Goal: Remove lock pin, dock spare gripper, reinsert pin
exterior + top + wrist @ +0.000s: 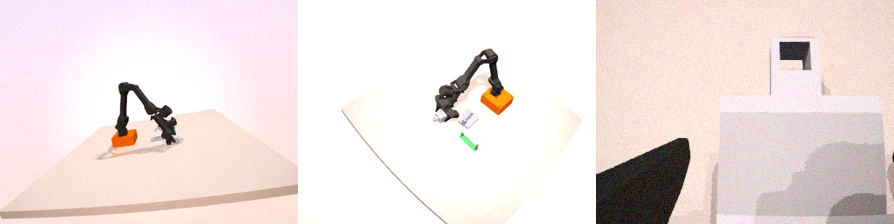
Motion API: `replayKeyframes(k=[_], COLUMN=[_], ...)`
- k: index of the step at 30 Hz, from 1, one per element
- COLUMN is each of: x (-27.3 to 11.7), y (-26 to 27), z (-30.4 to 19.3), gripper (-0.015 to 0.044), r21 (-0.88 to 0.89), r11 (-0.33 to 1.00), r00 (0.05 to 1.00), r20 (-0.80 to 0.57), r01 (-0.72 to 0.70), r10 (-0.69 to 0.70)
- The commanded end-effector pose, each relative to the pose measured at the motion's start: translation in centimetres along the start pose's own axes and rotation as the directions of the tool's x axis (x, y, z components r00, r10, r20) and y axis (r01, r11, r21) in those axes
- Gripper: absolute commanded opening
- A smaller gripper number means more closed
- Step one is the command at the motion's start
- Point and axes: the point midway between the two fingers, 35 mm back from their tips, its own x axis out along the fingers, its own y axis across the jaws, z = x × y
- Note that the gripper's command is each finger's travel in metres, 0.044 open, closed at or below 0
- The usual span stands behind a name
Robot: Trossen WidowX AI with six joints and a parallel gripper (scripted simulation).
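Note:
The spare gripper (440,116) (177,140) (746,155), a pale grey block, lies on the table. Its narrow spigot (796,83) with a square opening points away from the arm. My gripper (442,115) (171,142) (792,149) is open and low over the block, with one finger on each side. In the wrist view a gap shows beside the left finger; the right finger is mostly out of frame. The grey mount (468,125) (156,138) stands beside the gripper. The pin is still stored through the mount's socket.
The orange base (498,101) (124,140) carries the arm. The mount stands between the base and the green holder, close to my gripper's side. In the exterior view the arm hides much of the mount and holder. The table's edge (145,201) is far from the parts.

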Motion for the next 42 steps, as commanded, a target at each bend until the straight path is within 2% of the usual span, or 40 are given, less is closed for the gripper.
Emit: replayKeyframes(k=[1, 12, 18, 26, 35, 42], x=[0.7, 1.2, 1.2, 1.3, -0.6, -3.4], y=[0.0, -0.1, -0.1, 0.0, 0.0, 0.0], z=[-0.8, -1.3, -1.3, -1.2, 0.5, 2.4], gripper=[0.0440, 0.0440, 0.0282, 0.0229, 0.0000, 0.0000], r21=[-0.002, -0.002, -0.002, -0.002, -0.002, -0.003], r11=[1.000, 1.000, 1.000, 1.000, 1.000, 1.000], r00=[1.000, 1.000, 1.000, 1.000, 1.000, 1.000], r20=[-0.014, -0.014, -0.014, -0.014, -0.013, -0.013], r01=[0.003, 0.003, 0.003, 0.003, 0.003, 0.003], r10=[-0.003, -0.003, -0.003, -0.003, -0.003, -0.003])
